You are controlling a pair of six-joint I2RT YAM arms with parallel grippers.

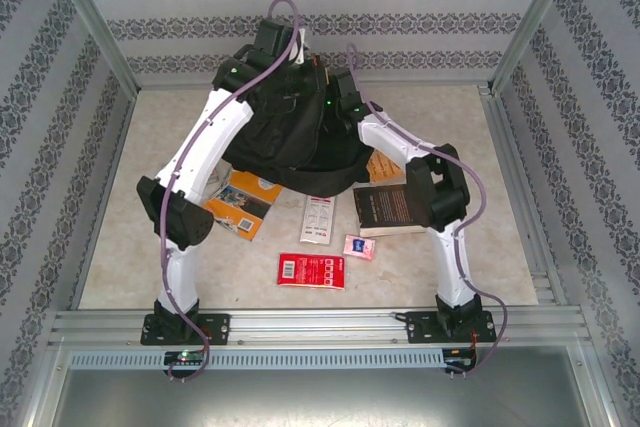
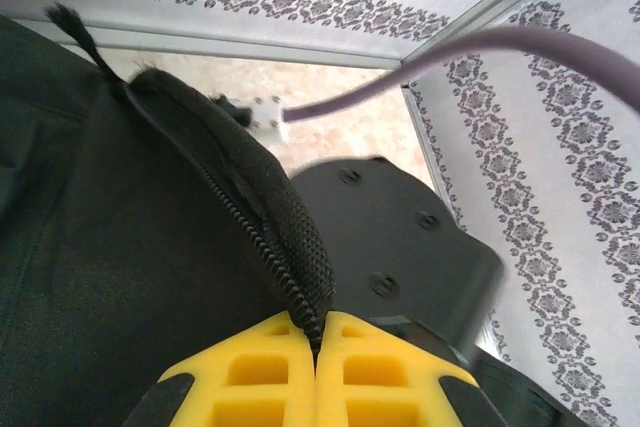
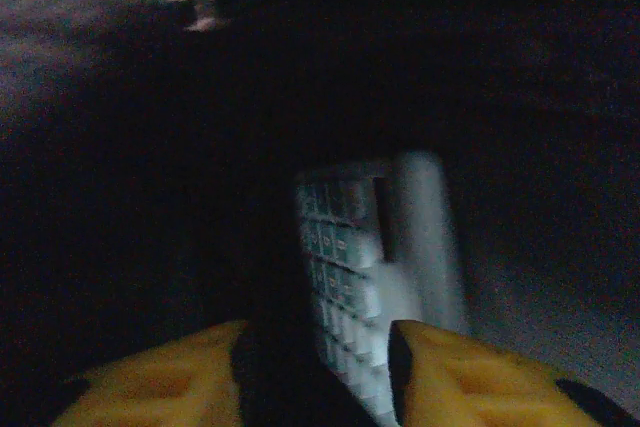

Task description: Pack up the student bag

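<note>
The student bag (image 1: 285,137), a large black fabric backpack, stands at the back middle of the table. My left gripper (image 1: 293,55) is above its top; its yellow fingers (image 2: 318,332) are shut on the bag's zippered opening edge (image 2: 272,222), holding it up. My right gripper (image 1: 322,97) reaches into the bag from the right. In the right wrist view its fingertips (image 3: 315,347) stand apart in the dark interior (image 3: 150,197). A pale calculator (image 3: 372,262) stands on edge between them, leaning near the right finger (image 3: 450,367), with a gap on its left.
In front of the bag lie an orange book (image 1: 242,202), a white card (image 1: 318,219), a red pack (image 1: 311,271), a small pink item (image 1: 359,246) and a dark-covered book (image 1: 388,209). An orange item (image 1: 383,169) peeks out behind the right arm. Patterned walls enclose the table.
</note>
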